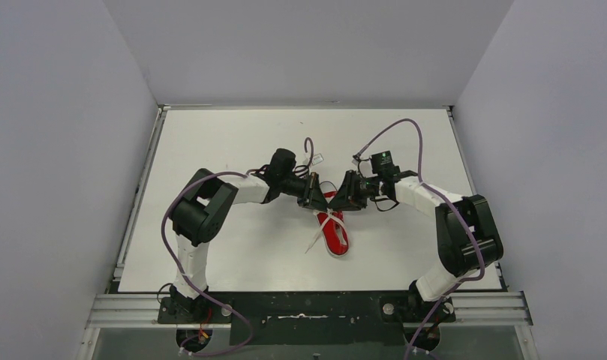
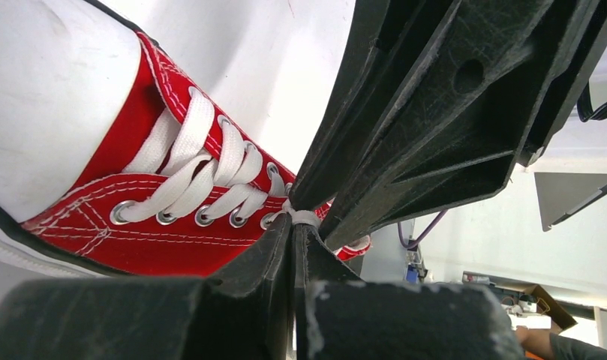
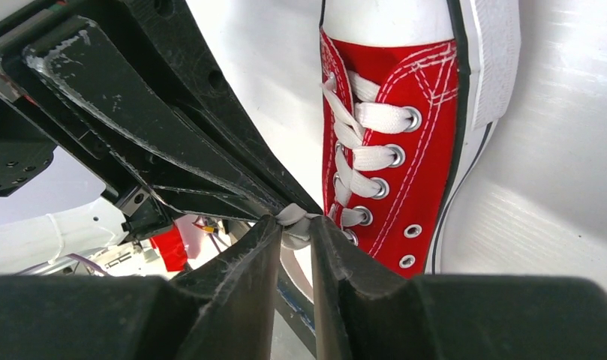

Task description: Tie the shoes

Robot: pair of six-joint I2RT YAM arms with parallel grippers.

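A small red sneaker (image 1: 335, 234) with white sole and white laces lies on the white table, toe toward the far edge. Both grippers meet tip to tip just above its top eyelets. My left gripper (image 1: 317, 196) is shut on a white lace (image 2: 304, 217) right at the eyelets of the shoe (image 2: 135, 225). My right gripper (image 1: 344, 196) is closing on a bunched white lace (image 3: 294, 223) beside the shoe's tongue (image 3: 390, 150). The other gripper's black fingers fill much of each wrist view. A loose lace end (image 1: 314, 241) trails left of the shoe.
The white table (image 1: 232, 142) is walled by grey panels at left, right and back. Purple cables (image 1: 405, 131) loop over both arms. A metal rail (image 1: 308, 307) carrying the arm bases runs along the near edge.
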